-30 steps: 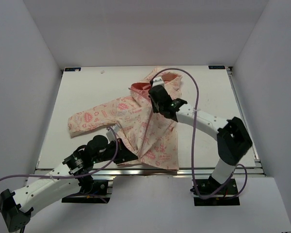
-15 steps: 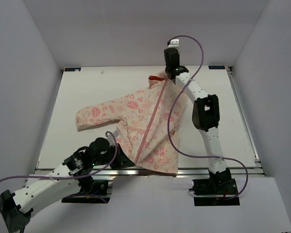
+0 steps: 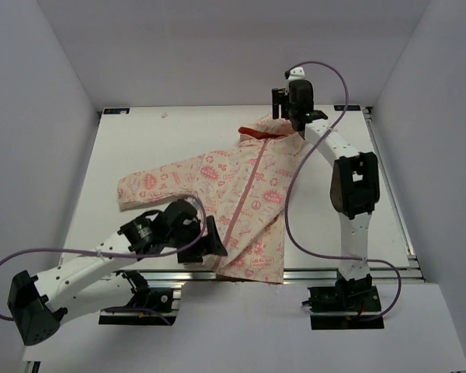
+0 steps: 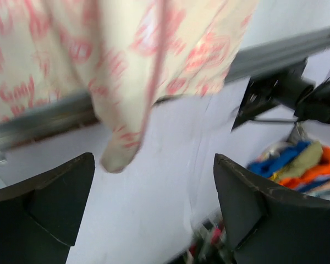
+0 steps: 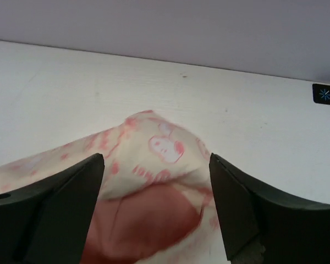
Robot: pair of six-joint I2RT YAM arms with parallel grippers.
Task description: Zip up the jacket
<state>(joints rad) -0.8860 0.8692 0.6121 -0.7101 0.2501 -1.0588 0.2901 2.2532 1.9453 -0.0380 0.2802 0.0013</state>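
The jacket (image 3: 245,183) lies front-up on the white table (image 3: 140,140), cream with pink prints, one sleeve stretched left. Its pink zipper (image 3: 245,194) runs as one closed line from the hood down to the hem. The hem hangs over the near table edge. My left gripper (image 3: 213,239) hovers at that hem, open and empty; its wrist view shows the jacket (image 4: 126,49) dangling above the fingers (image 4: 49,203). My right gripper (image 3: 281,102) is raised by the far edge just beyond the hood, open. Below it lie the hood (image 5: 159,146) and its salmon lining (image 5: 148,220).
A metal rail (image 4: 297,47) runs along the near table edge. Below it, off the table, sits a pile of coloured cloth (image 4: 305,162). White walls close in the table on three sides. A blue marker (image 5: 325,94) sits at the far edge. Purple cables loop from both arms.
Both grippers have opened and let go of the jacket. The right arm has moved right and up off the hood. The left arm has turned at the hem. The jacket has not yet settled flat.
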